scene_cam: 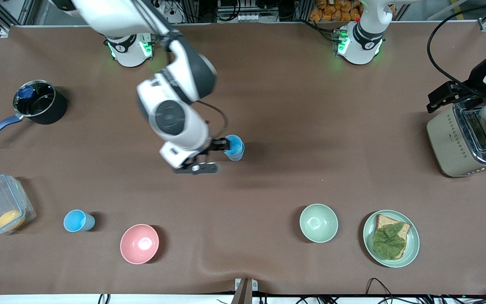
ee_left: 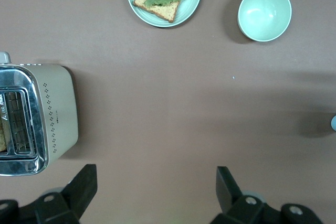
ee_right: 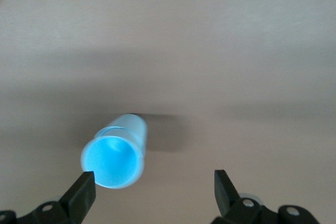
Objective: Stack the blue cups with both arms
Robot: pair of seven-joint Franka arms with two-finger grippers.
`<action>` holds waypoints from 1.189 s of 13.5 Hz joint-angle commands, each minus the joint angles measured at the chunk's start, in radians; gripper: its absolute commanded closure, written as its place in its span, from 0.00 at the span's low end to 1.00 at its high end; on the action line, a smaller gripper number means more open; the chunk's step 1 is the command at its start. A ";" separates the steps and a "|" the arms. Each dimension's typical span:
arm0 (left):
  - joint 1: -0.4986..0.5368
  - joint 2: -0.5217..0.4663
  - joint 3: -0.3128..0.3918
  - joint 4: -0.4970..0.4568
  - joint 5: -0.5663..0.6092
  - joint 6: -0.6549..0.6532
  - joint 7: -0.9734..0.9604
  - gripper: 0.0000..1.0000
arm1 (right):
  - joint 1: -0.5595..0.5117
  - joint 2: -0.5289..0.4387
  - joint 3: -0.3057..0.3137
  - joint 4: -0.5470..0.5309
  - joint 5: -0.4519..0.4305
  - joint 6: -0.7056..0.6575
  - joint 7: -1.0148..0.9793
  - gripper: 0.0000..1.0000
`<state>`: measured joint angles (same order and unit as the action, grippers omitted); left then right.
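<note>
Blue cups (scene_cam: 234, 147) stand nested mid-table, a lone cup (scene_cam: 78, 221) upright at their eight o'clock. The right gripper (ee_right: 152, 192) is spread wide, well clear of the rim. The left gripper (ee_left: 156, 187), parted, waits above bare tabletop beside the toaster (scene_cam: 464, 141).

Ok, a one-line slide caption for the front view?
Right gripper, fingers open, beside the stacked blue cups at mid-table; a lone blue cup waits by the pink bowl.
</note>
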<state>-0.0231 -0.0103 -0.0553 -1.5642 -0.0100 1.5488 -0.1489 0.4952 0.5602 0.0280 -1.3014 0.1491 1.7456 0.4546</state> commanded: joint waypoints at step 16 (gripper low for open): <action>0.002 -0.004 -0.004 0.003 -0.016 0.021 0.002 0.00 | -0.540 -0.591 0.015 -0.567 -0.141 0.088 -0.530 0.00</action>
<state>-0.0237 -0.0086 -0.0562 -1.5639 -0.0128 1.5649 -0.1489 -0.0452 0.0738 0.0270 -1.8252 0.0184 1.8408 -0.0669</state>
